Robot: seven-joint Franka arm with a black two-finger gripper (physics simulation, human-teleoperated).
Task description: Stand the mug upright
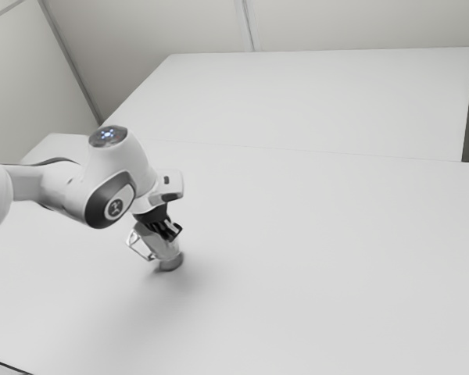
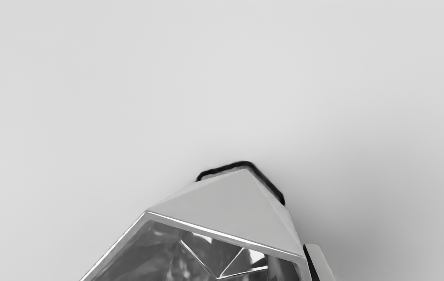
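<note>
Mug (image 1: 161, 244): left of centre in the exterior view, a little below mid-height, tilted. Mouth toward the upper left, base down and to the lower right, at or just above the bench (image 1: 320, 258); contact not clear. Handle (image 1: 139, 245) out on the exterior view's left. Wrist view, lower middle: open mouth faces the camera, base beyond.

Hand (image 1: 172, 231) against or over the mug's upper part; wide, narrow or gripping, cannot tell.

Progress, my reading: base lower than mouth, but not yet properly upright. Left: take out the lean, base flat, mug standing unsupported.
</note>
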